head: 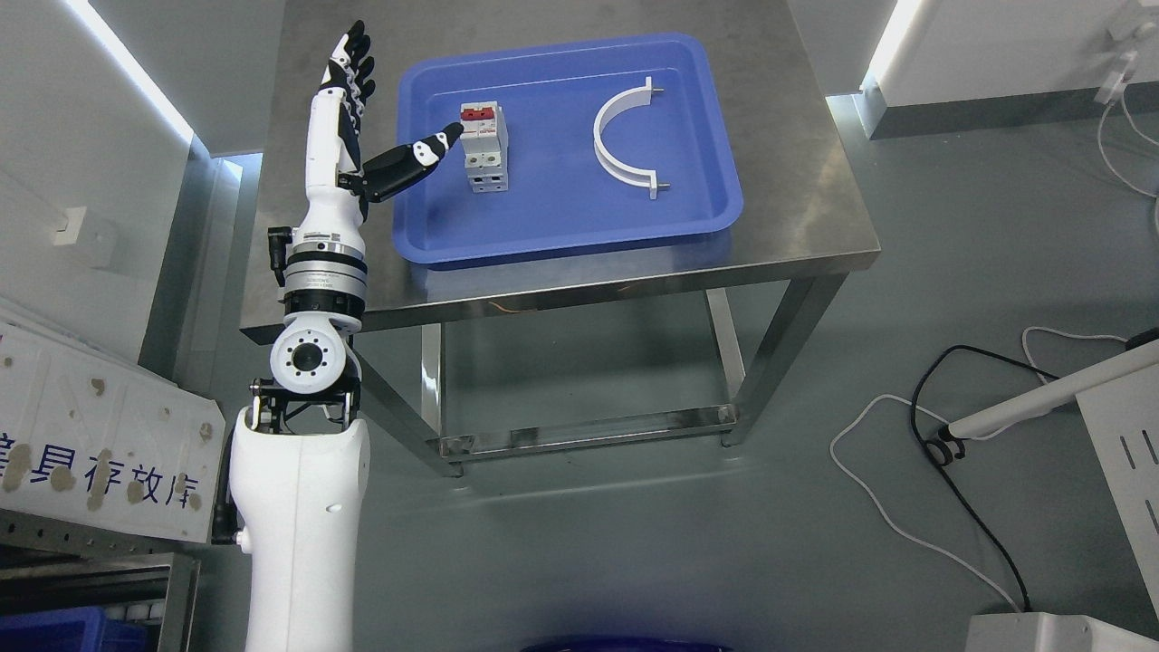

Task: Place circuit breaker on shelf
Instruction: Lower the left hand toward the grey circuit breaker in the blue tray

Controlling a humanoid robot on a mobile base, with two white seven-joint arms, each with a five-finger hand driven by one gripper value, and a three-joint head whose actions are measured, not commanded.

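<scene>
Circuit breaker (483, 148) stands in the left half of a blue tray (561, 226), white-bodied with a red patch at its far end. Any print on its face is too small to read. To its right in the same tray, well apart from it, lies a white half-ring clamp (623, 138) with its open side turned toward the tray's right wall. The tray rests on a steel table (815, 172) with bare metal showing on all sides of it.

The left hand (358, 118) reaches up over the table's near edge, just beside the tray. Its four fingers (351, 63) are stretched out straight and close together, pointing away from the camera, while the thumb (416, 158) juts out sideways over the tray rim, its tip at the breaker's left side; whether it touches cannot be told. The hand holds nothing.

On the floor to the right run a black cable (973, 521) and a white cable (896, 530). At lower left leans a white sign board (100, 435) with blue Chinese characters, partly cut off and smudged; "存放库" can be made out.
</scene>
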